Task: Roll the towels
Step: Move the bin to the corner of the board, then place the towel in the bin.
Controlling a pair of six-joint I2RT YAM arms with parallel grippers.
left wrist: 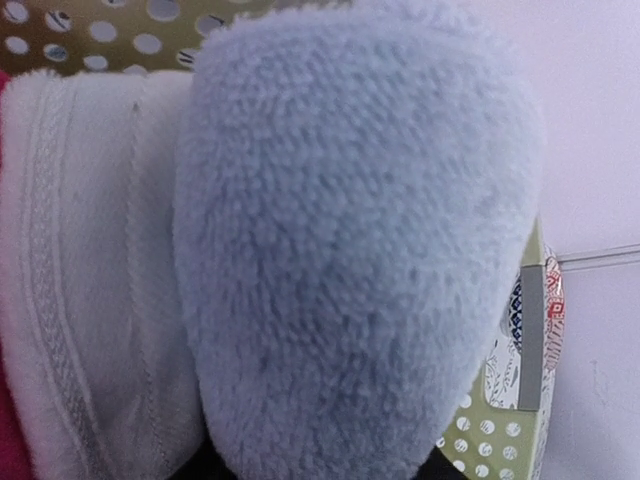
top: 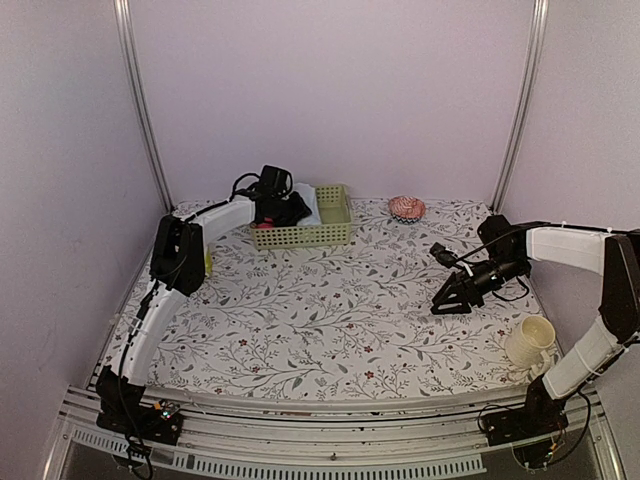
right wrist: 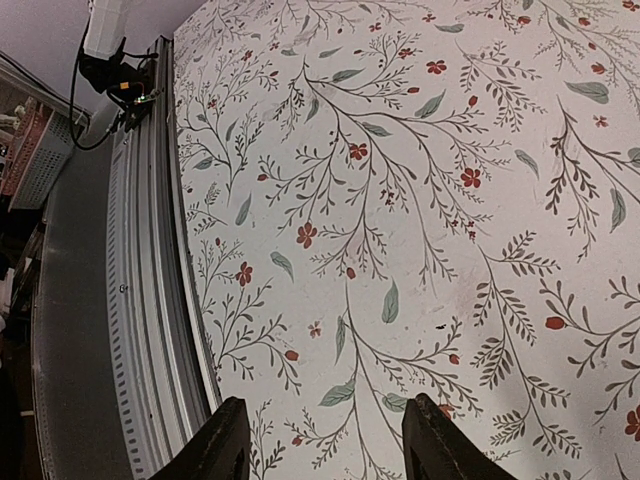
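Your light blue towel (left wrist: 350,250) looks bundled into a roll and sits in the green basket (top: 300,237), touching the cream-white roll (left wrist: 90,260), so I'd judge that one nearly finished. Only the left wrist view shows this clearly, because from above the left hand (top: 285,210) partly hides it, and you cannot tell whether that hand grips. Only the top view shows the yellow-green towel (top: 208,263), a sliver beside the left arm's elbow, rolled or not unclear. Your right hand (right wrist: 328,425) hangs open over the desk (right wrist: 400,200), holding nothing.

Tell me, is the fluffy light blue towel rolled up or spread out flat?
Rolled up: the light blue towel shows as a plump rounded bundle beside the cream-white roll, in front of the green basket wall.
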